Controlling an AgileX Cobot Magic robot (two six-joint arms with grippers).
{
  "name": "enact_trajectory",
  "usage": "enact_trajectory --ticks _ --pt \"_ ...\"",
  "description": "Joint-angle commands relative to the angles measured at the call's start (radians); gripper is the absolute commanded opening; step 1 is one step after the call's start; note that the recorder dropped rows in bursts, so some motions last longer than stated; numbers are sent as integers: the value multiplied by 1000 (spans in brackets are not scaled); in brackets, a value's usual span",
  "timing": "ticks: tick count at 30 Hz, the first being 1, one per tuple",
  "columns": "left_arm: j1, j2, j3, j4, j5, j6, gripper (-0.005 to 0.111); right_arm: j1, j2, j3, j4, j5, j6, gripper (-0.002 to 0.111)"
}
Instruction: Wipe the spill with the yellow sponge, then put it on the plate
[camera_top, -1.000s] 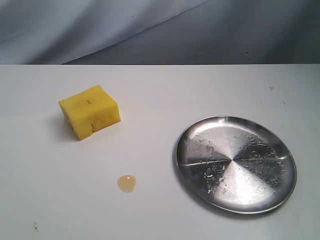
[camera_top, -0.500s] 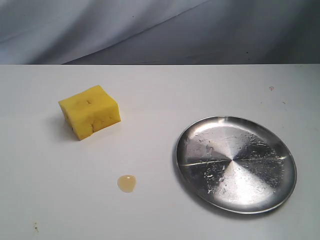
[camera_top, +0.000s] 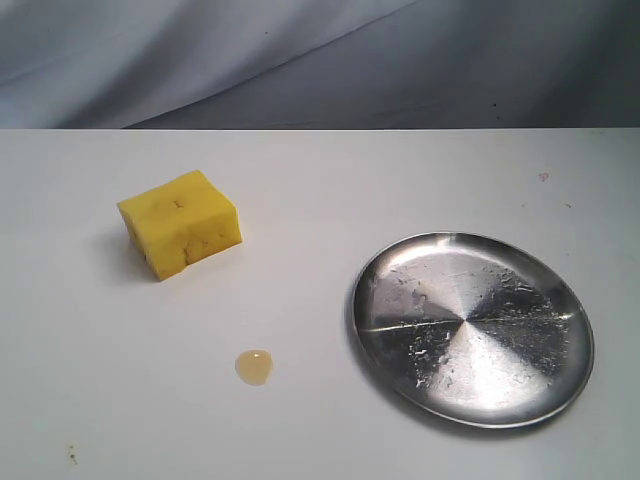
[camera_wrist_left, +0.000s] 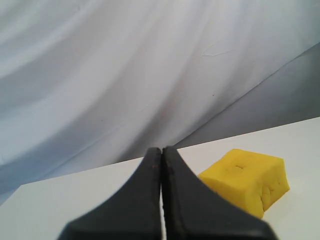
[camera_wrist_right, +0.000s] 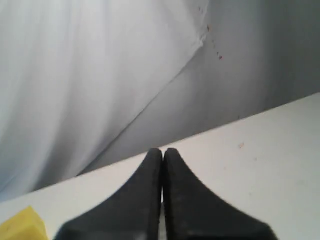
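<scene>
The yellow sponge (camera_top: 181, 222) rests on the white table at the left, a blocky cube with dark slits. Nearer the front lies the spill (camera_top: 254, 366), a small amber puddle. The silver plate (camera_top: 402, 266) sits at the right, with nothing on it. Neither arm shows in the exterior view. In the left wrist view my left gripper (camera_wrist_left: 162, 149) is shut with nothing between its black fingers, and the sponge (camera_wrist_left: 247, 179) lies beyond it and to one side. My right gripper (camera_wrist_right: 162, 151) is shut and empty too, with a corner of the sponge (camera_wrist_right: 23, 226) at the picture's edge.
A grey-white cloth backdrop (camera_top: 320, 60) hangs behind the table's far edge. A few small specks mark the tabletop (camera_top: 543, 177).
</scene>
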Motion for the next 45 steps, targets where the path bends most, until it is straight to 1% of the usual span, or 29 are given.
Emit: enact_trajectory --ticks 1,3,6,11,15,21,22,24,26,30,31,33,36,41,45 --pt "3 -3 -3 -9 -5 -9 0 129 263 -106 -14 -21 -15 0" --pt "3 -3 -3 -9 -5 -9 0 214 442 -203 -74 -37 -15 0" --pt "3 -3 -3 -9 -5 -9 0 358 747 -406 -238 2 -15 0" --pt "3 -3 -3 -9 -5 -9 0 499 1068 -632 -288 38 -17 0" --pt "3 -3 -3 -9 -5 -9 0 569 1305 -842 -296 124 -17 0" --pt "3 -3 -3 -9 -5 -9 0 628 1622 -1187 -279 322 -30 0" --pt "3 -3 -3 -9 -5 -9 0 628 1684 -1246 -275 360 -30 3" --pt "3 -3 -3 -9 -5 -9 0 628 1771 -1349 -241 433 -30 12" --pt "3 -3 -3 -9 -5 -9 0 628 1848 -1452 -219 484 -30 25" --pt "3 -3 -3 -9 -5 -9 0 628 1976 -1602 -183 520 -30 59" --pt "3 -3 -3 -9 -5 -9 0 628 2003 -1633 -175 516 -30 65" --pt "3 -3 -3 -9 -5 -9 0 628 2051 -1686 -152 504 -30 74" --pt "3 -3 -3 -9 -5 -9 0 628 2115 -1751 -150 475 -30 78" --pt "3 -3 -3 -9 -5 -9 0 628 2197 -1839 -148 418 -27 78" --pt "3 -3 -3 -9 -5 -9 0 626 2274 -1929 -148 406 -17 78"
